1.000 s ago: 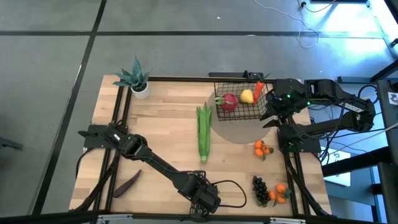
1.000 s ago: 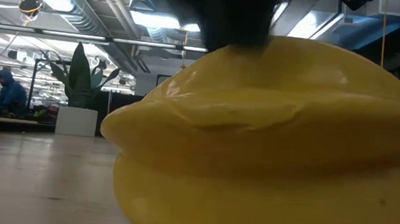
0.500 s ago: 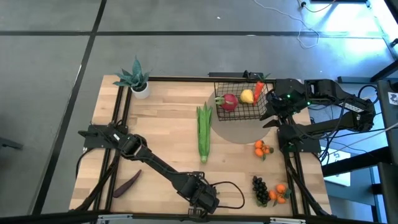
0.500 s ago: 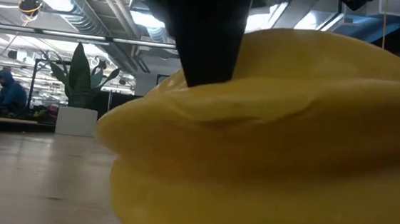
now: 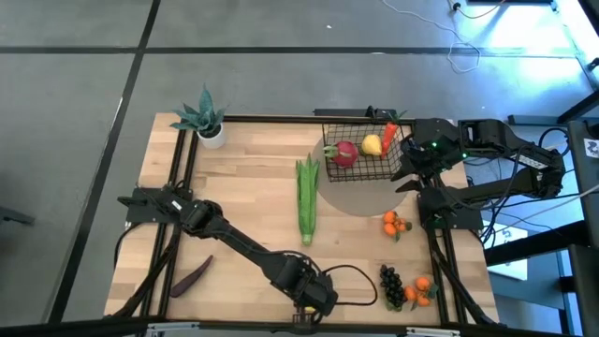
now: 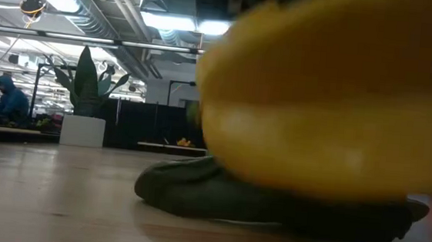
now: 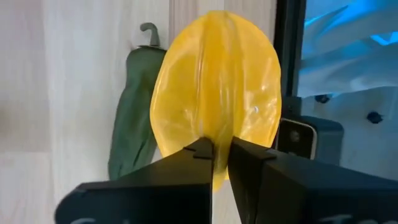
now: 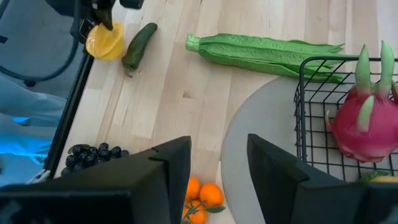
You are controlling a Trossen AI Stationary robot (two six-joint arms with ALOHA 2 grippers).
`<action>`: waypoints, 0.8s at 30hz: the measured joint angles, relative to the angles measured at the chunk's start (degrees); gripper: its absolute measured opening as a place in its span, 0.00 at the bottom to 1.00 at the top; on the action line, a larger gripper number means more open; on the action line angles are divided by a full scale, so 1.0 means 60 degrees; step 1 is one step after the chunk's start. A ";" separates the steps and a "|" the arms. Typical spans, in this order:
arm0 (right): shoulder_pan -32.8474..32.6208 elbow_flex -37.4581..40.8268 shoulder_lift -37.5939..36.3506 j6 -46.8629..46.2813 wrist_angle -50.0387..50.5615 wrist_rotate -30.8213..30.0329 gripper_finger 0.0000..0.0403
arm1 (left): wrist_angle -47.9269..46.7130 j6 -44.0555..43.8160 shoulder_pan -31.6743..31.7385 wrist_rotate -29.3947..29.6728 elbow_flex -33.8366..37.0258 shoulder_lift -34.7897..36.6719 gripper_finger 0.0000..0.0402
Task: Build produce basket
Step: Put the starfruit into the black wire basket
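So your left hand (image 7: pixel 221 155) is down at the near edge of the counter (image 5: pixel 243 187), and its two dark fingers are pinched tight on the edge of a yellow star fruit; from the low camera that star fruit fills most of the view and sits lifted just off the wood. Right beside it a green pepper (image 7: pixel 134 115) lies flat on the counter, and you can see both of them from the right wrist camera too, the yellow piece (image 8: pixel 104 41) next to the pepper (image 8: pixel 139 45). Your right hand (image 8: pixel 219 165) is parked at the far right side by the basket (image 5: pixel 363 150), fingers partly open with nothing between them. The basket stands on a round grey mat (image 5: pixel 360 197) near the back right of the counter, and it already holds a pinkish-red radish-looking piece (image 5: pixel 344 153), a small yellow lemon (image 5: pixel 372 144) and a carrot (image 5: pixel 389 134) leaning at the far corner. The long green corn (image 5: pixel 307 198) lies on the wood just left of the mat. Toward the near right you've got one cluster of oranges (image 5: pixel 394 224), the dark grapes (image 5: pixel 392 285) and another orange cluster (image 5: pixel 424 286) touching them. The purple eggplant (image 5: pixel 191 276) is off on the near left, well apart from everything else, and a potted plant (image 5: pixel 203 120) stands in the back left corner.
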State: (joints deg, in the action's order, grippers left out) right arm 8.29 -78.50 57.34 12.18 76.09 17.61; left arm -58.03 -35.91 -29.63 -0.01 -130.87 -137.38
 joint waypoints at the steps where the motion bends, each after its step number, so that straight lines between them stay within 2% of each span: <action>1: -0.0001 0.0000 0.0000 0.0022 -0.0003 0.0000 0.36 | -0.0127 -0.0009 0.0000 0.0001 -0.0149 0.0000 0.02; 5: -0.0004 0.0000 -0.0002 0.0584 0.0002 -0.0015 0.36 | -0.0754 -0.0626 0.0050 0.0077 -0.0661 0.0004 0.01; 7: -0.0004 0.0000 -0.0023 0.0805 0.0000 -0.0022 0.36 | -0.0608 -0.1136 0.0168 0.0098 -0.0541 0.0285 0.01; 13: -0.0004 -0.0011 -0.0166 0.1127 -0.0007 -0.0080 0.36 | -0.0925 -0.2075 0.0695 0.1233 -0.0680 0.0955 0.01; 20: 0.0007 -0.0015 -0.0382 0.1254 -0.0055 -0.2119 0.36 | -0.1391 -0.2199 0.1758 0.3083 -0.0684 0.1705 0.01; 24: 0.0017 -0.0015 -0.0402 0.1032 -0.0217 -0.2702 0.36 | -0.1227 -0.1301 0.2604 0.3572 -0.0688 0.2067 0.01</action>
State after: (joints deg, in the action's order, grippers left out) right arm 8.40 -78.59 54.93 18.37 74.79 1.40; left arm -65.39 -43.72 -14.00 21.42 -135.00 -124.98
